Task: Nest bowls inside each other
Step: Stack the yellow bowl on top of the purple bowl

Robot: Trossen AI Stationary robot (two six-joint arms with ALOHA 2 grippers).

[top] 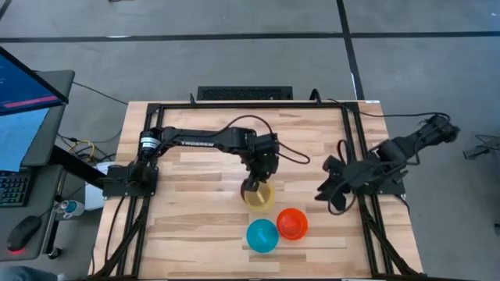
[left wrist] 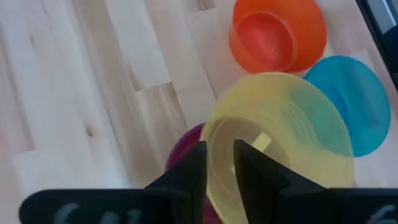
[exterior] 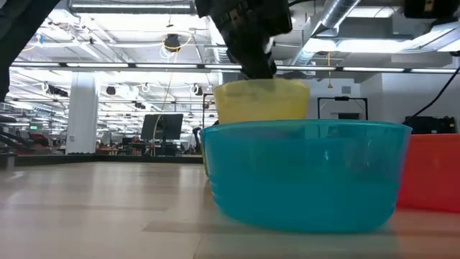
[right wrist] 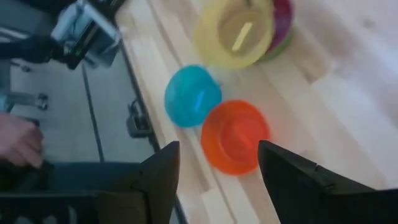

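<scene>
The yellow bowl [top: 262, 197] [left wrist: 280, 124] sits tilted on top of a stack in the middle of the table. Under it a purple bowl [left wrist: 186, 146] shows, and in the right wrist view a pink-purple rim [right wrist: 283, 15] and a green edge [right wrist: 277, 46]. My left gripper [top: 254, 187] [left wrist: 219, 165] is shut on the yellow bowl's rim. The blue bowl [top: 262, 235] and the orange-red bowl [top: 292, 223] stand side by side, mouths up, nearer the table's near edge. My right gripper [top: 332, 195] [right wrist: 217, 155] is moving, part open, at the table's right side. My left gripper holds the yellow bowl by its rim [left wrist: 217, 134], on the side toward the table's far-left, one finger [left wrist: 252, 168] inside the bowl and one [left wrist: 193, 168] outside. The fingers come from above, pointing down. The bowl is tilted over the stack; whether it still rests on the stack, I cannot tell.
A black metal frame [top: 355, 140] runs round the table's edges. Bare wood lies to the left of the stack [top: 195, 211]. In the low view the blue bowl [exterior: 302, 173] fills the foreground before the yellow one [exterior: 262, 101]. A person's hand [right wrist: 15, 140] shows beyond the table.
</scene>
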